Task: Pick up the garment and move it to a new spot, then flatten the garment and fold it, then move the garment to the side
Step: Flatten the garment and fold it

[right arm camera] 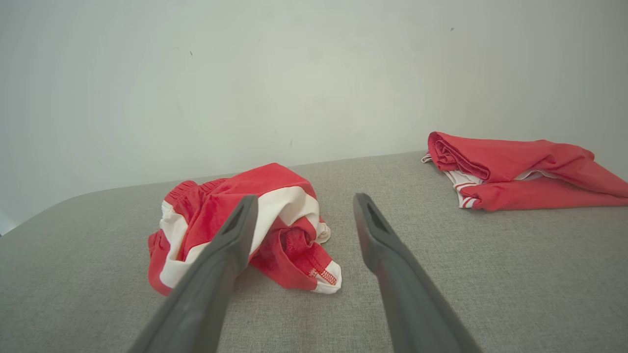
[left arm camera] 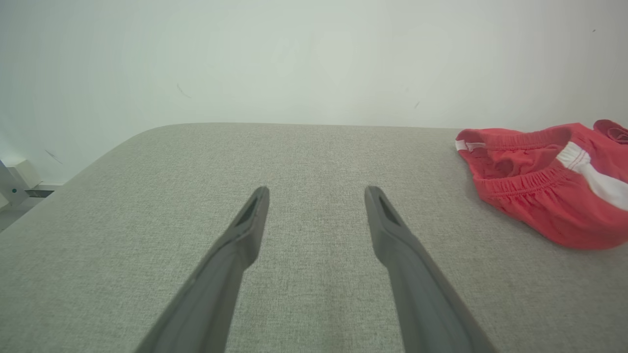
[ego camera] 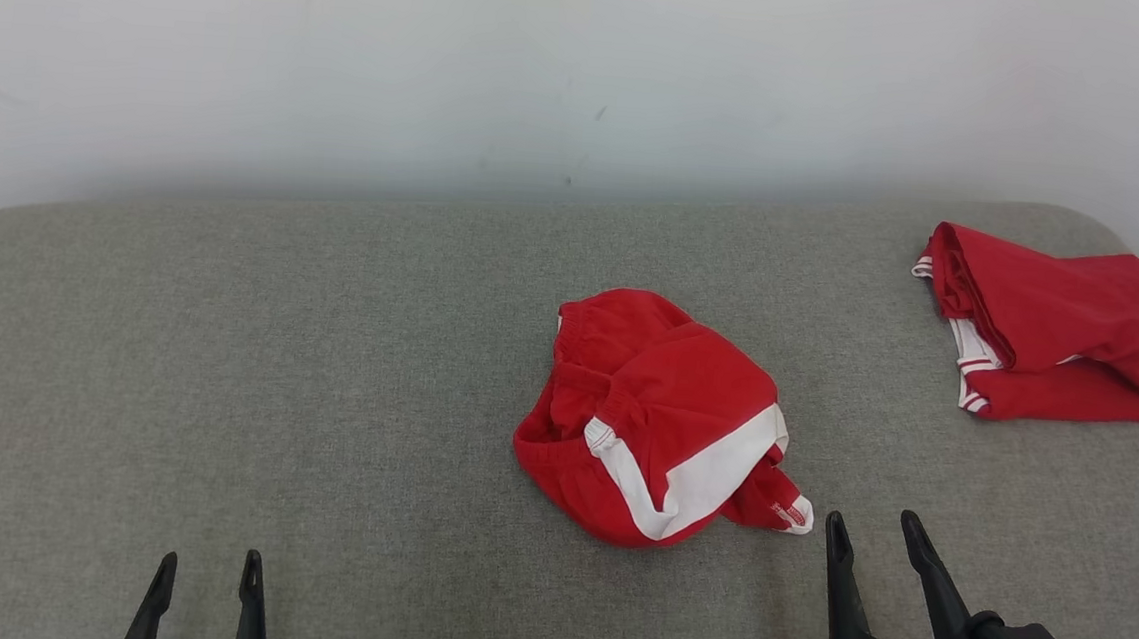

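Garment (ego camera: 658,421) crumpled on grey pad (ego camera: 327,343); L gripper (ego camera: 212,558), R gripper (ego camera: 871,519) both spread, empty.

Light was bright, soft and even in all three views. The white wall (ego camera: 588,60) looked washed out toward the top of the frame. A faint shadow hugged the lower edge of the red garment (ego camera: 658,416) at centre frame. The left gripper's fingers (left arm camera: 216,284) went soft and stretched toward the bottom edge.
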Robot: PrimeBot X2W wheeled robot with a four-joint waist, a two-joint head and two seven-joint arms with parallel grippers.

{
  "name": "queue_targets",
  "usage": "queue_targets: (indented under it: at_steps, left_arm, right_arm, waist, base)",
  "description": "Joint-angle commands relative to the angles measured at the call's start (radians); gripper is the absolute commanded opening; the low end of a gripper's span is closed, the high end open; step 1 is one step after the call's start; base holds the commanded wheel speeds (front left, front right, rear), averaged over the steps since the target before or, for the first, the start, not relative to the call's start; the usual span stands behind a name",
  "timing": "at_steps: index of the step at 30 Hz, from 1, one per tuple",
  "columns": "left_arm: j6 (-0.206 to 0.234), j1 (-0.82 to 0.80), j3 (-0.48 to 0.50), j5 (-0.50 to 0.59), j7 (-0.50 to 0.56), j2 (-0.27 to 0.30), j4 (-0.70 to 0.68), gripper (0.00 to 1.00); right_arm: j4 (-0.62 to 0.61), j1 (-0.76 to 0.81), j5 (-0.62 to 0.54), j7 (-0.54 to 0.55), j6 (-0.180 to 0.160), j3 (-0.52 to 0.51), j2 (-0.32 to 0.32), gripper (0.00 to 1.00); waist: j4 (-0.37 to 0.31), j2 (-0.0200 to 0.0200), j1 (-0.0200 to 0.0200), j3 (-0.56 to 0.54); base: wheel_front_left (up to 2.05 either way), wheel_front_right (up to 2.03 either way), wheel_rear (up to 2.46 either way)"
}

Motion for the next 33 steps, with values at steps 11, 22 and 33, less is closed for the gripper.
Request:
queue_targets:
  at_steps: [11,22,33]
  left_arm:
    - [0.001,0.007,0.001,-0.004,-0.003,-0.002,-0.002,1.0]
    - [-0.006,-0.012,0.012,0.001,-0.003,-0.002,0.005,1.0]
    - [-0.039,-0.169,-0.041,0.031,-0.003,0.007,0.031,1.0]
  right_arm:
    - [-0.002,0.007,-0.01,0.0,-0.003,0.001,0.002,1.0]
    - [-0.003,-0.003,-0.009,0.0,-0.003,0.005,0.002,1.0]
    - [-0.004,-0.043,0.01,0.0,-0.003,0.011,0.002,1.0]
  waist:
    - [0.0,-0.0001,0.0,-0.001]
    - [-0.007,-0.0001,0.0,0.012]
    - [-0.061,-0.0001,0.0,0.067]
  base:
    - [0.0,0.0,0.0]
    - [0.0,0.0,0.0]
    - [0.0,0.0,0.0]
